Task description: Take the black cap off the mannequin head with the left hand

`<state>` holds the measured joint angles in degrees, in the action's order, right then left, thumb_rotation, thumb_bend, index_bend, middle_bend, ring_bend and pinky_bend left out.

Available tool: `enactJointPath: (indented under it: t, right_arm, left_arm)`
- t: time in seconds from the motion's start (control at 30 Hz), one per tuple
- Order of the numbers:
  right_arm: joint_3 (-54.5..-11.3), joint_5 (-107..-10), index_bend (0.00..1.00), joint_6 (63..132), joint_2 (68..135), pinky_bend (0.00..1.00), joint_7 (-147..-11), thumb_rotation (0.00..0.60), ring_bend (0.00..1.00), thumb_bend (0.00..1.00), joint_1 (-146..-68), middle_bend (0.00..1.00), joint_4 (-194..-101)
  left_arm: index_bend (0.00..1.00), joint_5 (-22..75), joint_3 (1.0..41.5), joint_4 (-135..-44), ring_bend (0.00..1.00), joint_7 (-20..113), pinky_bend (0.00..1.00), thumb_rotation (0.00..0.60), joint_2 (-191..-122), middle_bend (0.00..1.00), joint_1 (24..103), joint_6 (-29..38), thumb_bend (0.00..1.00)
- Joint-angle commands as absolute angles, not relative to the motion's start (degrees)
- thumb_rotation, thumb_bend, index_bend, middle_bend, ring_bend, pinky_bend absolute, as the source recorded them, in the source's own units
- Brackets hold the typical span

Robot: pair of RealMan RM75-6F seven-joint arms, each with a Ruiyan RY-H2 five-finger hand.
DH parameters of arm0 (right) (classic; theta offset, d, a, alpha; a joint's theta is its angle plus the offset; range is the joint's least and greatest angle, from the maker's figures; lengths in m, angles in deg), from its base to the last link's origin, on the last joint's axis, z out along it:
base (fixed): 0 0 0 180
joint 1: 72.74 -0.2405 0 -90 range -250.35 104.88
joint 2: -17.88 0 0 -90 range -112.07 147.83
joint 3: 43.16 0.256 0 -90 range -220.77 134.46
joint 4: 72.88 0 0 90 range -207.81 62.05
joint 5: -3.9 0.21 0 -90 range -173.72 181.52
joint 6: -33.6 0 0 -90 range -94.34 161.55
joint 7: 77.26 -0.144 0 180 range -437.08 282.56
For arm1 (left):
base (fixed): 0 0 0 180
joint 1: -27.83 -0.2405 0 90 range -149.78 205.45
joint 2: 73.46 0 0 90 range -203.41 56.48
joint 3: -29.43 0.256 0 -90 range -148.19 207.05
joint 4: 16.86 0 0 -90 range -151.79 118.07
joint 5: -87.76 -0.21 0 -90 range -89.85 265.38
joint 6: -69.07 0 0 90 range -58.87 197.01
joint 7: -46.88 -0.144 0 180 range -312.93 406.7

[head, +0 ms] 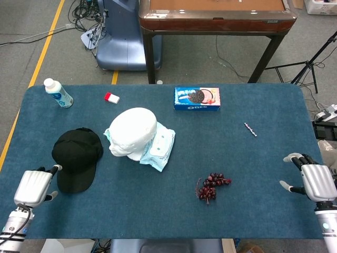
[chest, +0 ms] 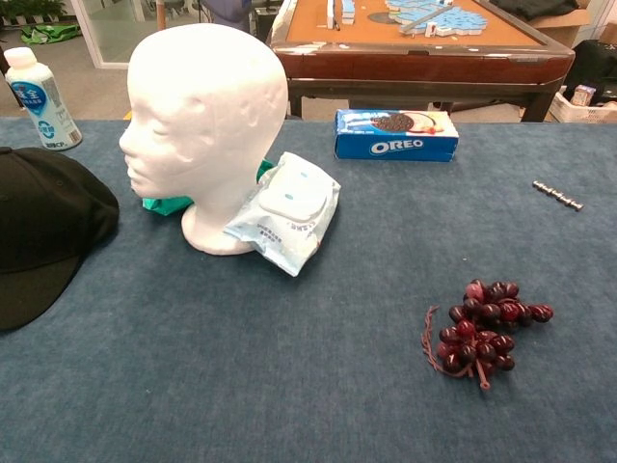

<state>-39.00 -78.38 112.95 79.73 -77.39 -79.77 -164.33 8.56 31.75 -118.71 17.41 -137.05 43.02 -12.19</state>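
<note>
The black cap (head: 77, 157) lies flat on the blue table, left of the white mannequin head (head: 132, 133), whose crown is bare. In the chest view the cap (chest: 43, 227) fills the left edge and the mannequin head (chest: 204, 121) stands upright, facing left. My left hand (head: 33, 187) hovers above the table's near left edge, just left of the cap's brim and apart from it, fingers apart and empty. At the near right edge my right hand (head: 316, 181) holds nothing, fingers spread. Neither hand shows in the chest view.
A wet-wipes pack (head: 158, 147) leans against the mannequin's base. An Oreo box (head: 197, 98), a white bottle (head: 58, 93), a small red-and-white item (head: 111, 97), a metal chain piece (head: 250, 129) and dark grapes (head: 211, 186) lie on the table (head: 253, 174). A wooden table (head: 216, 18) stands beyond.
</note>
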Motion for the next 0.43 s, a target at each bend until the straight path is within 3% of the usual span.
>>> enactJointPath:
  t: [0.03,0.13,0.43]
  right_arm:
    - [-38.9,-78.2,0.35,112.9,79.8,0.48,-77.2,0.600,0.26,0.03,-79.8,0.31,-164.3]
    - [-38.8,-78.1,0.35,113.0,79.9,0.48,-76.9,0.600,0.26,0.03,-79.8,0.31,-164.3]
    - [-38.3,-76.2,0.35,111.0,80.2,0.48,-75.5,0.600,0.26,0.03,-80.6,0.31,-164.1]
  left_arm:
    - [0.35,5.3,31.6,-112.9,0.49,22.3,0.66,0.600,-140.8,0.64,39.6,-16.7,0.09]
    - [0.35,4.3,31.6,-109.7,0.49,24.2,0.66,0.600,-142.1,0.64,38.6,-17.8,0.08]
    - [0.36,4.2,29.7,-102.0,0.42,32.2,0.66,0.600,-144.4,0.47,37.6,-18.1,0.09]
